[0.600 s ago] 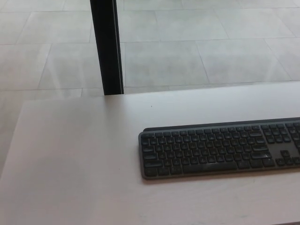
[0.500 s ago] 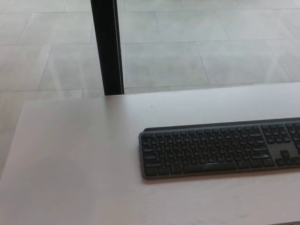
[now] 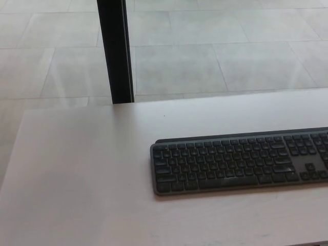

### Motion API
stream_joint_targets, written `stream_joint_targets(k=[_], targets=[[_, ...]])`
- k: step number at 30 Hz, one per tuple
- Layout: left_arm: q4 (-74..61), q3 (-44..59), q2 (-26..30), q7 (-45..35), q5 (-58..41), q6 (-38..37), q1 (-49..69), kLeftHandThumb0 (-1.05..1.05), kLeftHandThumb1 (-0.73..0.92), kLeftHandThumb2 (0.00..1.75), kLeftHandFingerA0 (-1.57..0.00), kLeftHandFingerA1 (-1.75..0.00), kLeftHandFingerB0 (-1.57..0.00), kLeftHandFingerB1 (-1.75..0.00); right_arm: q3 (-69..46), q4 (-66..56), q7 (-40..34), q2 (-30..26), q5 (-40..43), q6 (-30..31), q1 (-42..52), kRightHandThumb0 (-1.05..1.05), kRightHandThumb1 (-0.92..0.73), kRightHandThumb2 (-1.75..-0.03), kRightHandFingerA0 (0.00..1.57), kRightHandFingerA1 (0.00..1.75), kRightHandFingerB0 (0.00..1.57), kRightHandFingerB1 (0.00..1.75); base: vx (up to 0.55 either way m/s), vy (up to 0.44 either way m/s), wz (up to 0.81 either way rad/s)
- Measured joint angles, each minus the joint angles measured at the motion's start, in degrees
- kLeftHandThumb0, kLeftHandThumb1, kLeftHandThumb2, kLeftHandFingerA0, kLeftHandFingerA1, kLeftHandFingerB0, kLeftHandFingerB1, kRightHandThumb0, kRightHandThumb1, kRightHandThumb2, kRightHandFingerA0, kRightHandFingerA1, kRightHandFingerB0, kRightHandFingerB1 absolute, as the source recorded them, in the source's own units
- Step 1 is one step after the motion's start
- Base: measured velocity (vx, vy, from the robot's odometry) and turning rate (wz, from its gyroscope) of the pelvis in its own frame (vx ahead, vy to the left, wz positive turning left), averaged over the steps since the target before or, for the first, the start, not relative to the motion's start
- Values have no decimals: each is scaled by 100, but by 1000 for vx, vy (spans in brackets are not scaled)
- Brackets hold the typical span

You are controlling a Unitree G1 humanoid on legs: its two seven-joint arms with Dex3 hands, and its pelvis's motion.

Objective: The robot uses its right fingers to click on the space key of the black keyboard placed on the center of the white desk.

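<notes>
On white desk — black keyboard, untouched

I see a smooth white rectangular table; flat on it lies a long black low-profile keyboard, running off the picture's right edge.

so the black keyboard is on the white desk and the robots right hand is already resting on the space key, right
Not quite. The black keyboard does lie on the white desk, but no robot hand rests on the space key. The head view shows neither hand at all; the keys are uncovered, with nothing touching them.
</notes>
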Motion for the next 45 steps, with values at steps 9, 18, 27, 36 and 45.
stream_joint_targets(k=[9,18,27,36,45], targets=[[38,-72,59,65,-155,-21,-59,-40,51,55,-88,-98,-76,-61,493,-634,123,-246,394,298,-986,-40,-57,-57,90,90,63,42,0,0,0],[40,-94,62,69,-288,-64,-63,-43,49,54,-86,-92,-78,-58,2271,-2032,613,-277,223,667,-1296,-37,-55,-56,105,123,68,45,0,0,0],[40,-153,62,68,-322,-66,-68,-41,38,84,-81,-90,-71,-71,3808,-1971,1227,-354,-351,484,-1315,-24,-36,-78,117,136,58,61,0,0,0],[40,-170,62,67,-332,-66,-68,-44,49,55,-85,-92,-78,-60,5019,-1916,1497,-507,-1080,17,-1180,-14,-55,-57,82,161,66,43,0,0,0],[39,-168,61,65,-337,-66,-71,-42,50,54,-84,-92,-76,-60,6048,-2051,1611,-590,-1749,-273,-1149,-17,-57,-64,80,158,69,44,0,0,0]])
